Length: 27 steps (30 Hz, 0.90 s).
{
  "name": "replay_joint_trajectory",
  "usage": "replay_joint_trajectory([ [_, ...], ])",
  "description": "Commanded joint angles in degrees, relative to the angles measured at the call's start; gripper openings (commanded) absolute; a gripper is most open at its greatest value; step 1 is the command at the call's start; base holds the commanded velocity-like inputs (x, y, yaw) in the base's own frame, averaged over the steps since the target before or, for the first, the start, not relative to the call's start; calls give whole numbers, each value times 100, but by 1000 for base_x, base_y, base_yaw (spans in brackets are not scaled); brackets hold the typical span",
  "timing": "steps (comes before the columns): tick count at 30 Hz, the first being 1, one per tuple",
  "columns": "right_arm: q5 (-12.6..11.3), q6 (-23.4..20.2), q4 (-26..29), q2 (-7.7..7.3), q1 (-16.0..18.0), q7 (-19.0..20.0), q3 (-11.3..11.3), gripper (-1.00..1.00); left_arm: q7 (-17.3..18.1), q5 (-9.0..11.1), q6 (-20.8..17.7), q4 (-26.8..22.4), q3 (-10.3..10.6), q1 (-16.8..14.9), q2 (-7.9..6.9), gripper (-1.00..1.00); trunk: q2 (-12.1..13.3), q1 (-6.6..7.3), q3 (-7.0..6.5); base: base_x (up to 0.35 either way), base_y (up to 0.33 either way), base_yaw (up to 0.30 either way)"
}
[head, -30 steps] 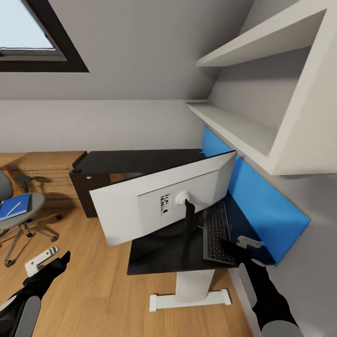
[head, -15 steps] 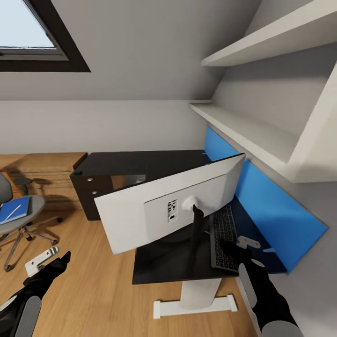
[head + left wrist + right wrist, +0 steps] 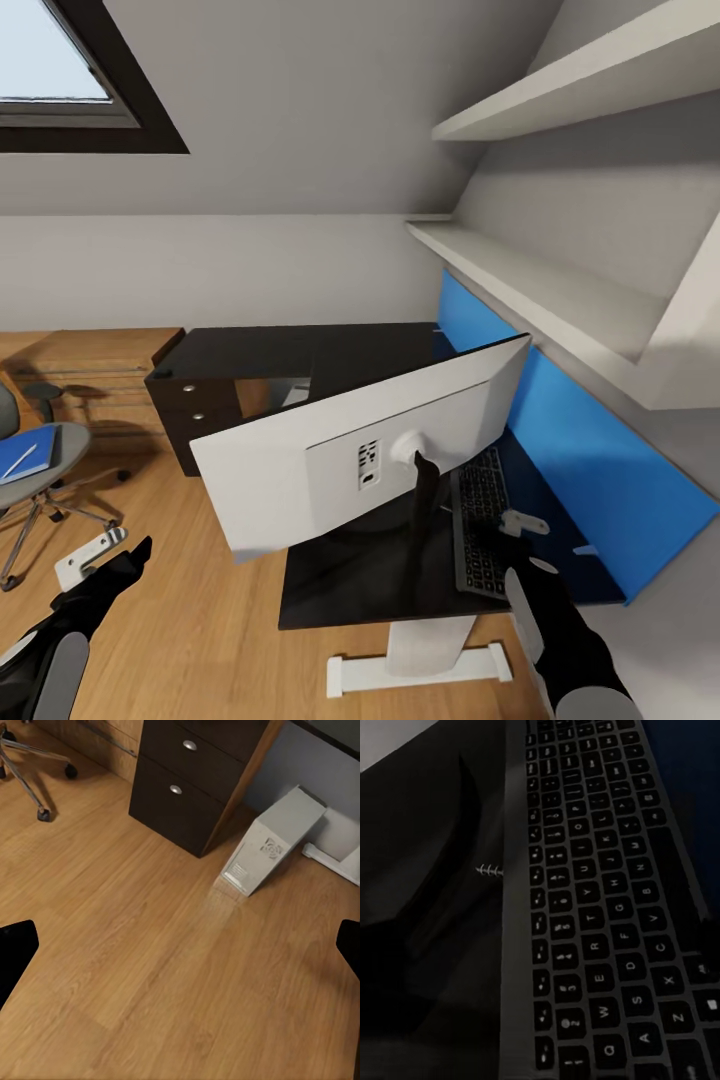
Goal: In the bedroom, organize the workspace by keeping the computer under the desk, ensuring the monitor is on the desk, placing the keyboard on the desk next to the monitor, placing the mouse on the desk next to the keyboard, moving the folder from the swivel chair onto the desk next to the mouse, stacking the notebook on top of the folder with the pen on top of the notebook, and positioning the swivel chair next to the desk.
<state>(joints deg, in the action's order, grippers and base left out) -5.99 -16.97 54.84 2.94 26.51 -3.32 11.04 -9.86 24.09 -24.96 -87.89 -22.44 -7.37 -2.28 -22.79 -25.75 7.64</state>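
Two arms reach forward in the head view. The monitor point(image 3: 350, 460) stands on the black desk point(image 3: 300, 350), its grey back showing, with the keyboard point(image 3: 482, 520) just beside its stand. The right gripper point(image 3: 515, 523) hovers over the keyboard; I cannot tell its grip. Far left, the folder point(image 3: 22, 455) lies on the swivel chair point(image 3: 35, 480). The left gripper point(image 3: 95, 558) hangs over the floor.

Left wrist view: fingertips spread wide apart, empty, above the wood floor point(image 3: 150, 967); the computer point(image 3: 274, 840) stands beside the drawers point(image 3: 187, 780).

Right wrist view: the keyboard point(image 3: 607, 907) is close.

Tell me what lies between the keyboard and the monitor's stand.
A short, thin, pale piece, like a bit of cable, lies between the keyboard and the monitor stand, judging by the head view.
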Motion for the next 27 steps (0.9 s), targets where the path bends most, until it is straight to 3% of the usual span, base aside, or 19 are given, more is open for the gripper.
replay_joint_trajectory([
  [1,-31,-27,-9,4,4,-27,-34,100,-43,61,-27,-9,3,-5,-2,100,-13,-4,13,8,0,0],
  [4,75,-26,-67,4,5,-30,-305,100,-43,61,-27,-15,10,-6,-4,100,-13,-4,13,115,0,0],
  [11,110,-27,-84,12,5,-62,-519,100,-38,61,-19,-70,32,-4,10,100,-13,-4,13,65,0,0],
  [18,123,-34,-92,5,3,-77,-556,100,-34,61,-18,-229,31,-5,32,100,-13,-4,13,4,0,0],
  [27,125,-39,-103,5,5,-81,-566,100,-35,61,-26,-245,38,-6,34,100,-374,-201,174,0,0,0],
])
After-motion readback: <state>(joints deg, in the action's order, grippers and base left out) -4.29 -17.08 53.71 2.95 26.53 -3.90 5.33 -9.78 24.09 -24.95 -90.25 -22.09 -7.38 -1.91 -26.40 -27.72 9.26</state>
